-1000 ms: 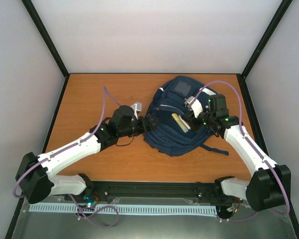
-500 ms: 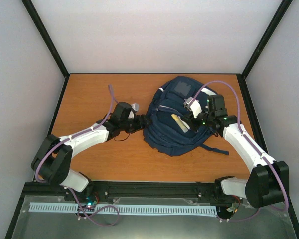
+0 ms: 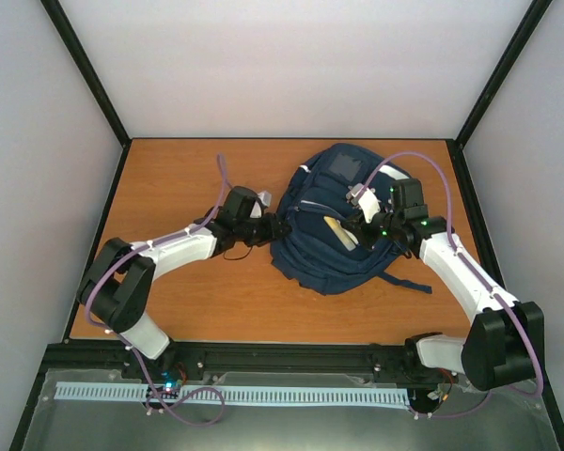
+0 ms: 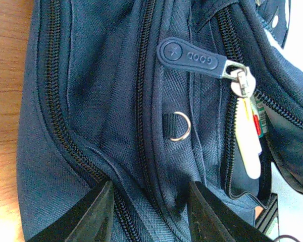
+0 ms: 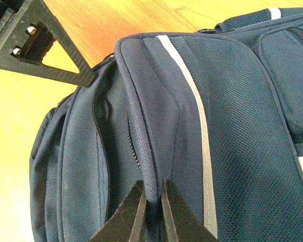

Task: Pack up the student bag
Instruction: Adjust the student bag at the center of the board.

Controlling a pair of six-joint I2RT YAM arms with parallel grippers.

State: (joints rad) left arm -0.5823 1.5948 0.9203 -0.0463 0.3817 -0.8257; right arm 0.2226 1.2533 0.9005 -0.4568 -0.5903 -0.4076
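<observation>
From above, the student bag (image 3: 331, 256) lies on its back right of centre on the wooden table (image 3: 183, 174), with both arms reaching in at its middle. The left claw (image 3: 279, 228) meets the bag's left flank. The right claw (image 3: 359, 231) is at the open mouth of a compartment, just beside a pale, flat item (image 3: 336, 230) that pokes out of that opening.

The left wrist view shows the left claw (image 4: 150, 214) standing partly spread, one finger on each side of a ridge of navy fabric that carries a zip line. Cloth fills the gap between the fingers, but I cannot tell whether they are actually biting it. Further up are a rubber zipper pull (image 4: 189, 54) lying flat and a small metal D-ring (image 4: 181, 126). To the right the compartment gapes, and the pale item (image 4: 248, 146) shows inside it.

In the right wrist view, the right claw (image 5: 152, 204) is pressed together on a piped seam of the bag, pinching it between the fingertips. The white stripe (image 5: 194, 108) runs just to the right of that seam.

To my eye the step in hand is holding the compartment open so the pale item can go fully in. The right side looks secured. The left claw probably needs to close firmly on its ridge and draw it away from the right, widening the mouth. If it catches only a thin fold, the cloth may slip out.
</observation>
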